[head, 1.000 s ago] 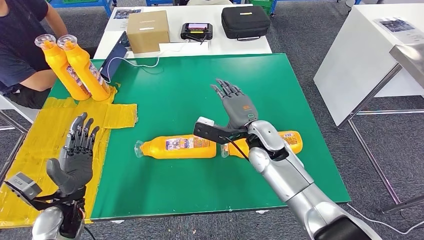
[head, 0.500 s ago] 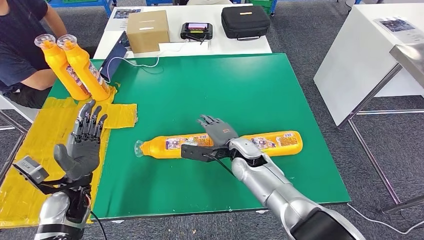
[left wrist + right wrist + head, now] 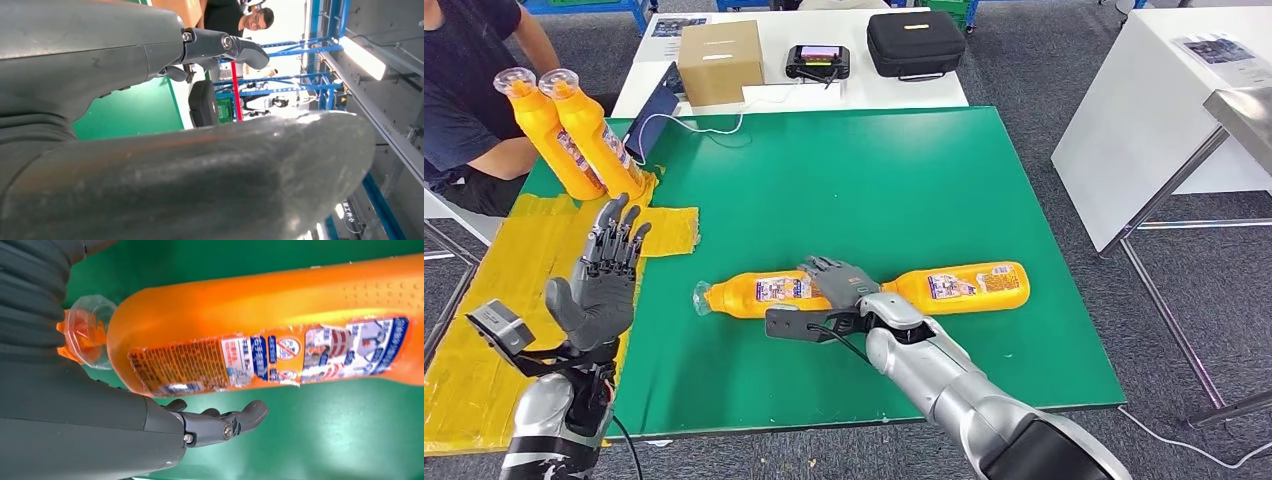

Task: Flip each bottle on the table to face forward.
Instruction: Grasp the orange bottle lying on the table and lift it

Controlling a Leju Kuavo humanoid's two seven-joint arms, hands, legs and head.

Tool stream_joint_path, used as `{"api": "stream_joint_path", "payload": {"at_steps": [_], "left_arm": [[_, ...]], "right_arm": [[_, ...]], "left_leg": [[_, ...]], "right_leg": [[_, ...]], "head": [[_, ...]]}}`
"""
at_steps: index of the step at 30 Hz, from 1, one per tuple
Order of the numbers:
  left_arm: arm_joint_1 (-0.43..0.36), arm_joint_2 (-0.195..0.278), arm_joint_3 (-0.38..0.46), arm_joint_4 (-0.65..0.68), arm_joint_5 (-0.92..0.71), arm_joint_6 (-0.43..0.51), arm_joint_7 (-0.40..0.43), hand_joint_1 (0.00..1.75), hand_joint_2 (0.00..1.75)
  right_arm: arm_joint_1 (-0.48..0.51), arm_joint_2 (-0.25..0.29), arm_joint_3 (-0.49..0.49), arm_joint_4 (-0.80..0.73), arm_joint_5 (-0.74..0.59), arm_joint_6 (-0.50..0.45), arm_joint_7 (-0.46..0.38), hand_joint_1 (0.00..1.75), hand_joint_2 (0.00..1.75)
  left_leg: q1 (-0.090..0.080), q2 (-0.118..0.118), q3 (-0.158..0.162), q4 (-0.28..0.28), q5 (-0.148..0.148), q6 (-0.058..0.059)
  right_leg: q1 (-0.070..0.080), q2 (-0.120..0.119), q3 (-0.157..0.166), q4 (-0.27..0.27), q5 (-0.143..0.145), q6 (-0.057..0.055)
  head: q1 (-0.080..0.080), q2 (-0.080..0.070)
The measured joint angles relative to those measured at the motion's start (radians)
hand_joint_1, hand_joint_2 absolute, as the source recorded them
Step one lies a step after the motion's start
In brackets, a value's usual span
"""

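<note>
1. Two orange bottles lie end to end: left bottle (image 3: 769,293), right bottle (image 3: 964,285)
2. Our right hand (image 3: 839,282), fingers spread, moves in over the left bottle's right end
3. Our left hand (image 3: 602,290) is raised at 9 o'clock, spread, holding nothing

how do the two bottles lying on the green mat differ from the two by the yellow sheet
The lying bottles rest on their sides end to end on the green mat; the standing pair is upright, touching, caps up. The right hand moves in by the lying ones; nothing touches the standing pair. All four are orange and labelled.
</note>
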Motion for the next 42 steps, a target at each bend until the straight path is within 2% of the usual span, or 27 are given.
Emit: {"api": "stream_joint_path", "payload": {"at_steps": [3, 4, 7, 8, 10, 13, 23, 25, 27, 30, 32, 34, 36, 42], "left_arm": [[-0.005, 0.0, -0.004, 0.006, 0.001, 0.0, 0.0, 0.0, 0.0], [-0.01, 0.0, -0.006, 0.009, 0.002, 0.0, 0.0, 0.0, 0.0], [-0.036, -0.001, -0.02, 0.03, 0.01, -0.002, 0.003, 0.0, 0.0], [-0.05, -0.001, -0.028, 0.041, 0.015, -0.004, 0.006, 0.0, 0.0], [-0.085, -0.002, -0.049, 0.068, 0.025, -0.004, 0.013, 0.0, 0.0], [-0.122, -0.003, -0.075, 0.1, 0.037, 0.0, 0.015, 0.0, 0.0], [-0.154, -0.003, -0.103, 0.146, 0.057, 0.014, 0.006, 0.0, 0.0], [-0.152, -0.003, -0.104, 0.148, 0.057, 0.028, 0.007, 0.0, 0.0], [-0.14, -0.002, -0.101, 0.143, 0.054, 0.059, 0.013, 0.0, 0.0], [-0.089, -0.003, -0.083, 0.109, 0.049, 0.103, 0.021, 0.0, 0.0], [-0.046, -0.004, -0.064, 0.08, 0.051, 0.12, 0.022, 0.0, 0.0], [-0.006, -0.008, -0.046, 0.047, 0.058, 0.133, 0.024, 0.0, 0.87], [0.026, -0.015, -0.031, 0.018, 0.068, 0.14, 0.029, 0.0, 1.75], [0.086, -0.034, -0.017, -0.042, 0.124, 0.148, 0.066, 0.0, 1.75]], "right_arm": [[-0.006, 0.004, 0.003, 0.022, 0.016, 0.004, 0.03, 0.0, 1.75], [-0.011, 0.006, 0.007, 0.036, 0.031, 0.006, 0.055, 0.1, 1.75], [-0.032, 0.011, 0.032, 0.092, 0.093, 0.052, 0.157, 1.4, 1.75], [-0.039, 0.012, 0.042, 0.112, 0.111, 0.082, 0.188, 1.74, 1.75], [-0.05, 0.012, 0.055, 0.148, 0.13, 0.143, 0.227, 1.75, 1.75], [-0.058, 0.008, 0.065, 0.185, 0.131, 0.183, 0.237, 1.75, 1.75], [-0.064, 0.006, 0.07, 0.22, 0.111, 0.169, 0.227, 1.75, 1.75], [-0.059, 0.006, 0.061, 0.22, 0.079, 0.097, 0.213, 1.75, 1.75], [-0.044, 0.008, 0.031, 0.219, 0.019, -0.056, 0.167, 1.75, 1.75], [0.004, 0.006, -0.052, 0.191, -0.101, -0.321, 0.007, 1.75, 1.75], [0.045, 0.005, -0.117, 0.122, -0.187, -0.428, -0.114, 1.75, 1.75], [0.093, 0.005, -0.171, 0.005, -0.256, -0.46, -0.178, 1.75, 1.75], [0.14, 0.003, -0.204, -0.117, -0.301, -0.449, -0.188, 1.75, 1.75], [0.246, -0.011, -0.222, -0.391, -0.346, -0.402, -0.189, 1.75, 1.75]], "left_leg": [[0.0, 0.0, 0.0, 0.0, 0.0, 0.0], [0.0, 0.0, 0.0, 0.0, 0.0, 0.0], [0.0, 0.0, 0.0, 0.0, 0.0, 0.0], [0.0, 0.0, 0.001, 0.0, 0.0, 0.0], [0.0, 0.0, 0.002, 0.0, 0.0, 0.0], [0.0, 0.0, 0.006, 0.0, 0.0, 0.0], [0.0, 0.0, 0.019, 0.0, -0.003, 0.0], [0.0, 0.0, 0.019, 0.0, -0.003, 0.0], [0.0, 0.0, 0.017, 0.0, -0.002, 0.0], [0.0, 0.0, 0.012, 0.0, 0.0, 0.0], [0.0, 0.001, 0.009, 0.0, 0.0, 0.0], [0.0, 0.001, 0.007, 0.0, 0.0, 0.0], [0.0, 0.0, 0.004, 0.0, 0.0, 0.0], [0.0, 0.0, -0.001, 0.0, 0.0, 0.0]], "right_leg": [[0.0, 0.0, 0.0, 0.0, 0.0, 0.0], [0.0, 0.0, 0.0, 0.0, 0.0, 0.0], [0.0, 0.0, -0.001, 0.0, 0.0, 0.0], [0.0, 0.0, -0.001, 0.0, 0.0, 0.0], [0.0, 0.0, 0.001, 0.0, 0.0, 0.0], [0.0, 0.0, 0.004, -0.001, 0.0, 0.0], [-0.001, 0.0, 0.007, -0.002, -0.004, 0.0], [-0.001, 0.0, 0.012, -0.001, -0.003, 0.0], [-0.001, 0.0, 0.017, -0.001, -0.002, 0.0], [-0.001, 0.0, 0.013, 0.0, 0.0, 0.0], [-0.001, 0.001, 0.009, 0.0, 0.001, 0.001], [0.0, 0.001, 0.006, 0.0, 0.001, 0.001], [0.0, 0.0, 0.004, 0.0, 0.001, 0.001], [0.0, 0.0, -0.001, 0.0, 0.0, 0.0]], "head": [[0.0, 0.0], [0.0, 0.0], [0.0, 0.0], [0.0, 0.0], [0.0, 0.0], [0.0, 0.0], [0.0, 0.0], [0.0, 0.0], [0.0, 0.0], [0.0, 0.0], [0.0, 0.0], [0.0, 0.0], [0.0, 0.0], [0.0, 0.0]]}}
